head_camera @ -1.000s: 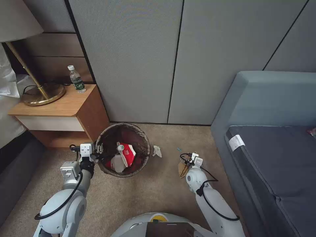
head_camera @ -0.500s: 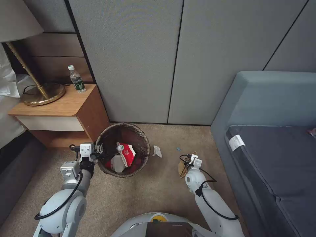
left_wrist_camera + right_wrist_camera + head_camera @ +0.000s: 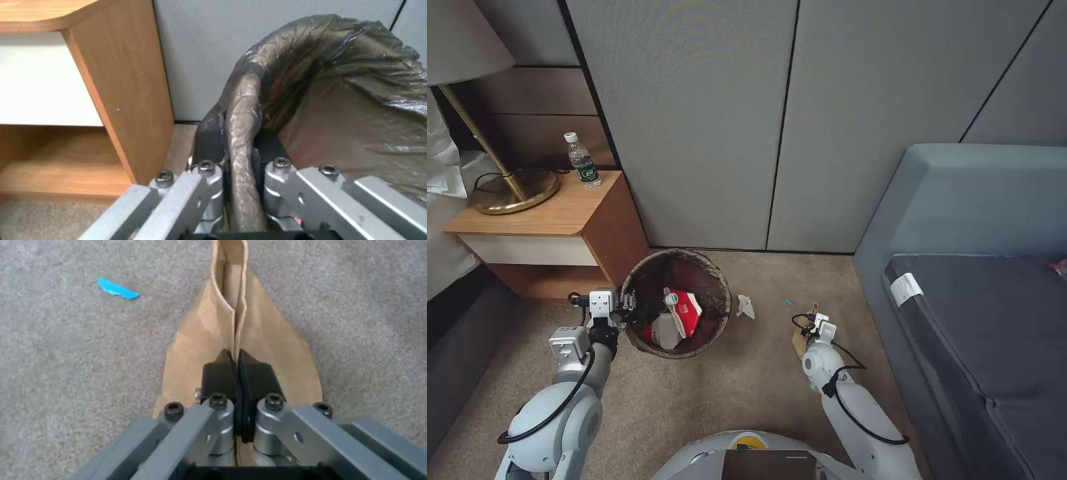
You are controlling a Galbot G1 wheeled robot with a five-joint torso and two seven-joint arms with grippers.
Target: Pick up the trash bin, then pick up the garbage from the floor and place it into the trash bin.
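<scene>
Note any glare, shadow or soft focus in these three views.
Head view: even light, sharp, lampshade cropped at the corner. Left wrist view: sheen on the bin liner, left gripper near and soft. Right wrist view: flat light, paper bag fairly crisp, right gripper slightly soft.

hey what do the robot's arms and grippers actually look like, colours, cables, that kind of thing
Both arms are glossy white rounded shells with bulbous joints, and a black cable loops along the outside of each. The left gripper and right gripper have small white boxy wrist modules. Up close, each gripper has grey metal linkage bars fastened with dark hex-socket bolts, ending in black wedge-shaped fingers.
</scene>
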